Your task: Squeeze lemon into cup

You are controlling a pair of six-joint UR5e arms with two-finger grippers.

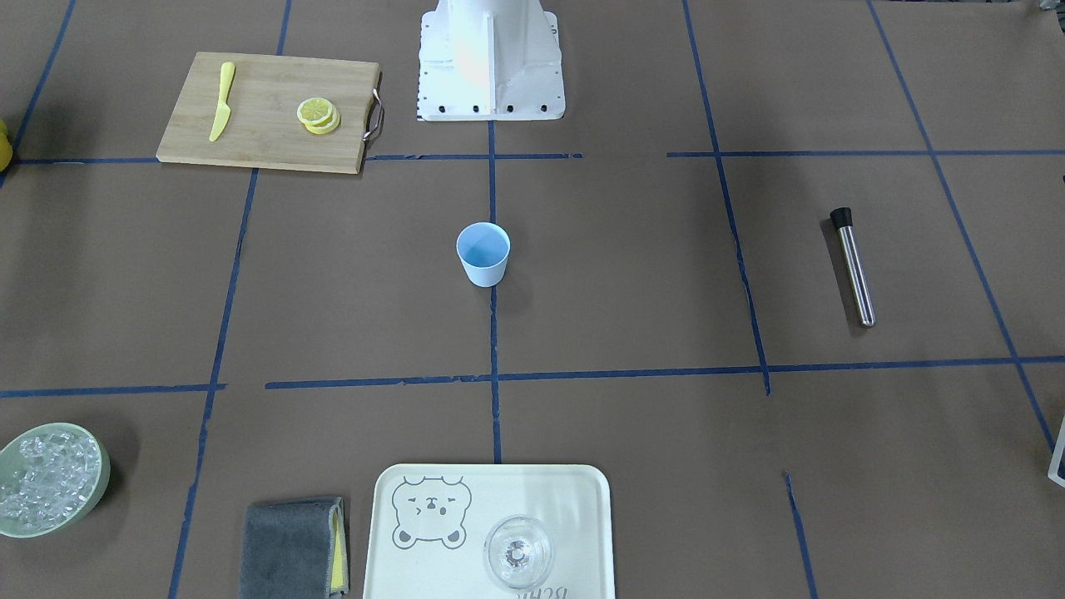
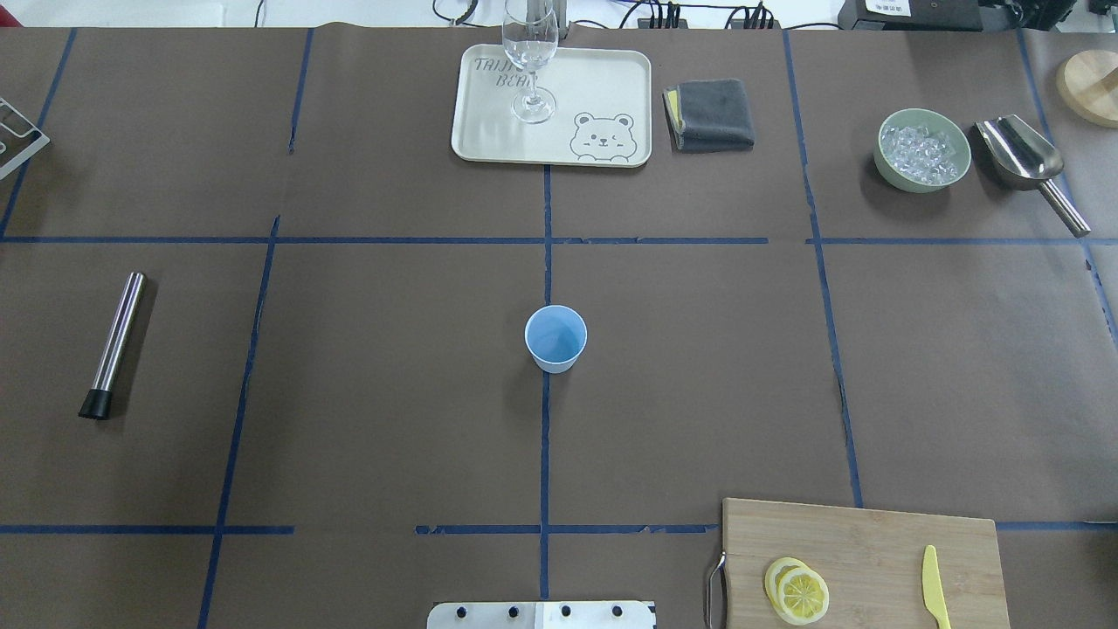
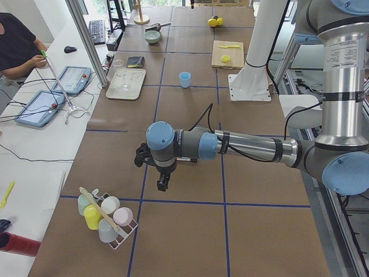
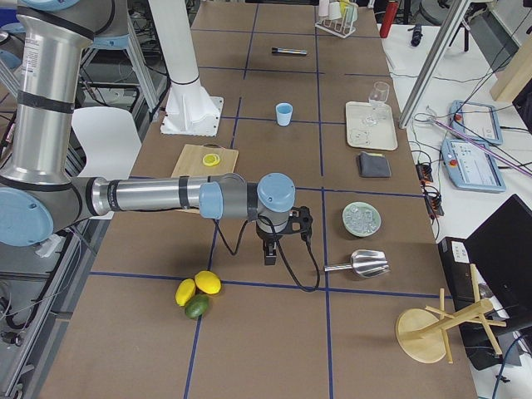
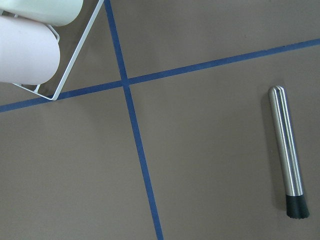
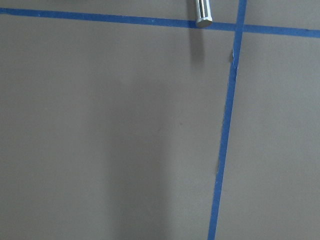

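Overhead camera behind white robot base (image 2: 541,614) looks forward-down; front camera opposite, facing back steeply. Both share small pale blue tumbler (image 2: 555,339) at centre. Side cameras shoot lengthwise from either end. Wrist cameras close, straight down on brown paper tabletop (image 6: 125,150).

Tray (image 2: 489,131): printed letters "TAIJ…" above "BEA…", line ends hidden behind wine glass (image 2: 530,48).
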